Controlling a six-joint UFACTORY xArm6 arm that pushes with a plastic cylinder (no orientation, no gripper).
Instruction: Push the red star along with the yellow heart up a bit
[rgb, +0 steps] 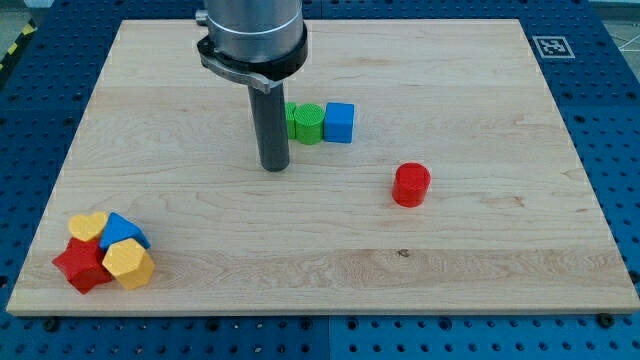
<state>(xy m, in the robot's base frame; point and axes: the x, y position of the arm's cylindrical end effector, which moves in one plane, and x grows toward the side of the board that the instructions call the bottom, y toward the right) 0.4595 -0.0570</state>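
Note:
The red star (80, 266) lies at the view's bottom left of the wooden board. The yellow heart (88, 226) touches it just above. A blue block (123, 230) and a yellow hexagon-like block (128, 263) crowd against them on the right. My tip (275, 166) stands near the board's middle, far to the upper right of this cluster, touching none of its blocks.
A green block (306, 122) and a blue cube (339, 122) sit side by side just right of the rod. A red cylinder (411, 185) stands to the right of the middle. The board's left edge (45, 200) runs close to the cluster.

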